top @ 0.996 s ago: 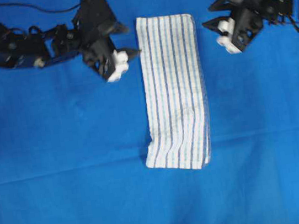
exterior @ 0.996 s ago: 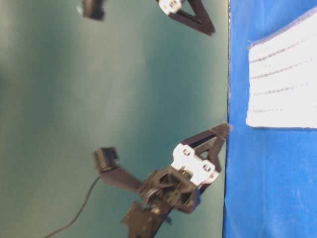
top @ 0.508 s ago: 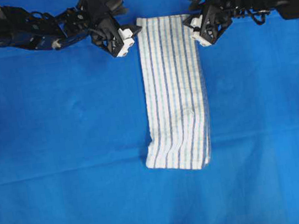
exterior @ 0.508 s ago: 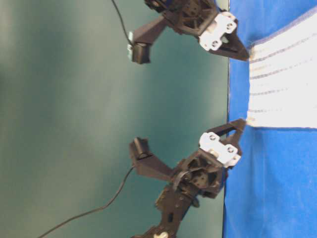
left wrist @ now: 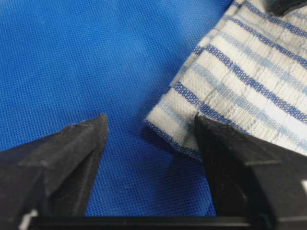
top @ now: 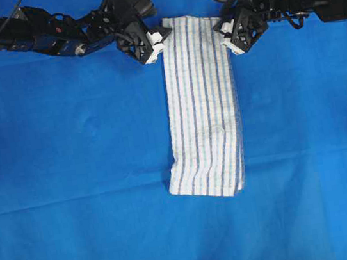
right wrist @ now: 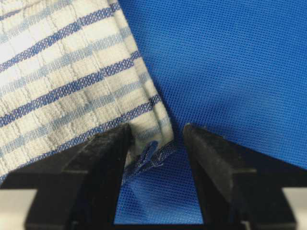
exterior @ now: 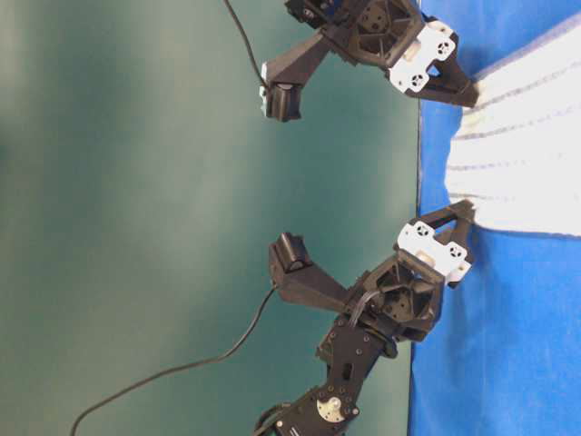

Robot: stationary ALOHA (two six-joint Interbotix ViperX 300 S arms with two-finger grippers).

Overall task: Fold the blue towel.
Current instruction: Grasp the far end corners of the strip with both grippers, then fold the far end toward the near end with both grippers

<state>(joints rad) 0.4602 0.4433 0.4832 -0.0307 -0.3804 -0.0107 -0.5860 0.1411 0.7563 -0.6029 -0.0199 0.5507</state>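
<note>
Both grippers have come in from the sides since the earlier picture and now stand at the two far corners of the blue-striped white towel (top: 199,103), which has kept its place. It lies flat as a long folded strip on the blue table cover (top: 71,183), its near short edge slightly slanted and free on all sides. At the towel's far left corner the left gripper (top: 156,40) has its fingers (left wrist: 230,163) apart, the corner between them, one finger resting on the cloth. At the towel's far right corner the right gripper (top: 227,32) has its fingers (right wrist: 96,163) apart too, with the frayed corner tip in the gap. Along both long edges of the towel the cover is bare, and beyond the near edge also
</note>
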